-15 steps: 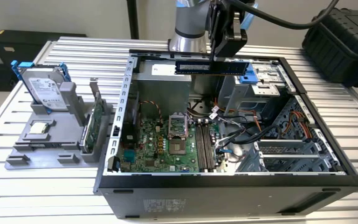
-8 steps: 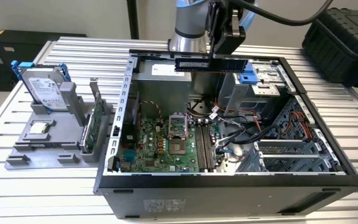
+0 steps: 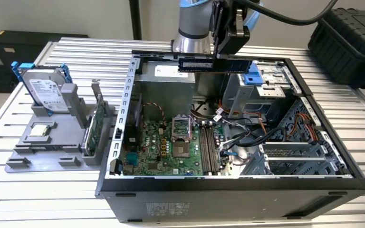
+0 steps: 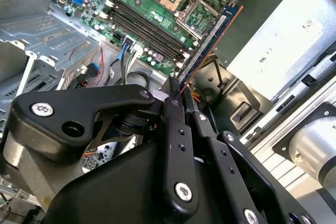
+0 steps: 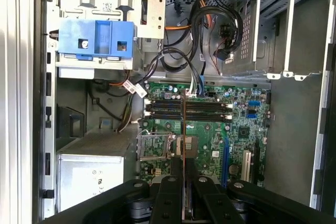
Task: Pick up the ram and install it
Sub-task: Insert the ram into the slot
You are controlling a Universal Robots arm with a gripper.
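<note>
The black gripper (image 3: 224,56) pinches the long, thin dark blue ram stick (image 3: 198,64) between its jaws above an open black computer case (image 3: 233,183).

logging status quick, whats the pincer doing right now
pincer: shut on the ram stick, held over the open computer case

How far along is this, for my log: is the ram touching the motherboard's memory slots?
Apart. In the exterior view the ram, held by the end effector, hangs up at the case's rim, well clear of the memory slots.
</note>
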